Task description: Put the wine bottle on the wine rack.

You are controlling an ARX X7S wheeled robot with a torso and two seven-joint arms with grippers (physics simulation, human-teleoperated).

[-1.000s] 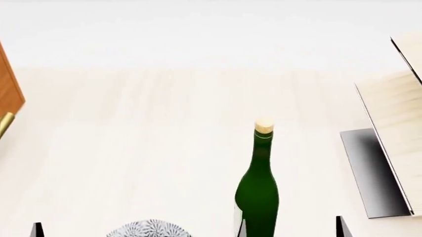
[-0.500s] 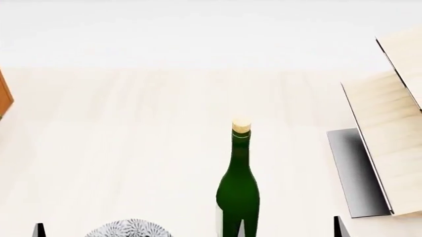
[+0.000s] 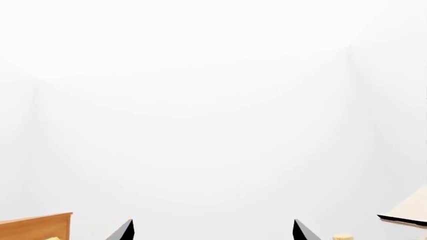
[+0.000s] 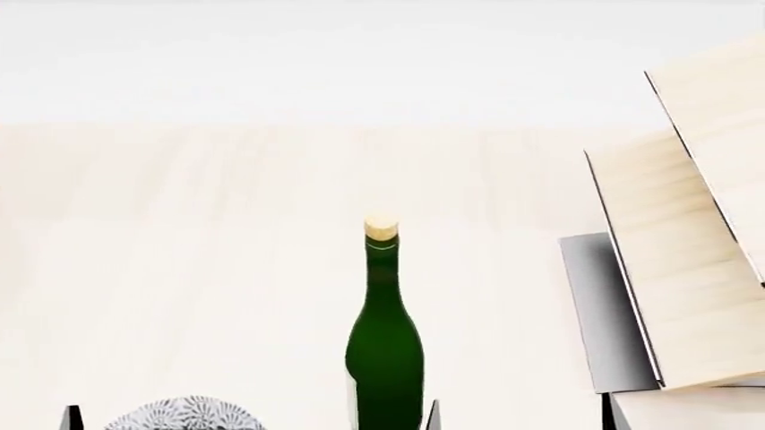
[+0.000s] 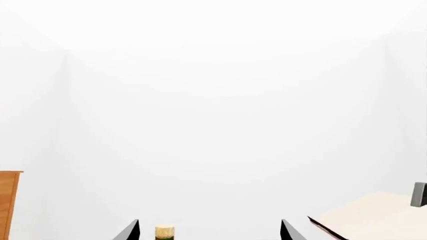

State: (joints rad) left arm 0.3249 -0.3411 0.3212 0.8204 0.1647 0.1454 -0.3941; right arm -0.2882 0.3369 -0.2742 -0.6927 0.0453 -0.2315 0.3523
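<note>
The wine bottle (image 4: 384,349) stands upright on the pale wood table, dark green with a tan cork (image 4: 382,227). The wine rack (image 4: 675,260), slanted light boards on a grey base, stands to its right. My right gripper (image 5: 209,231) is open. Its cork (image 5: 165,232) shows between the tips, close to one finger, farther off and not held. In the head view only dark fingertips (image 4: 433,417) poke up at the bottom edge, beside the bottle's body. My left gripper (image 3: 213,231) is open and empty, and the cork (image 3: 342,237) lies outside its fingers.
A patterned grey bowl (image 4: 179,417) sits at the near edge, left of the bottle. A brown cabinet (image 3: 37,227) shows in the left wrist view. The rack's boards (image 5: 367,220) reach into the right wrist view, the rack's edge (image 3: 408,209) into the left. A white wall stands behind the table.
The head view has swung right: bottle, bowl and rack have slid left in the picture, and the brown cabinet has dropped out at the left. More of the rack shows.
</note>
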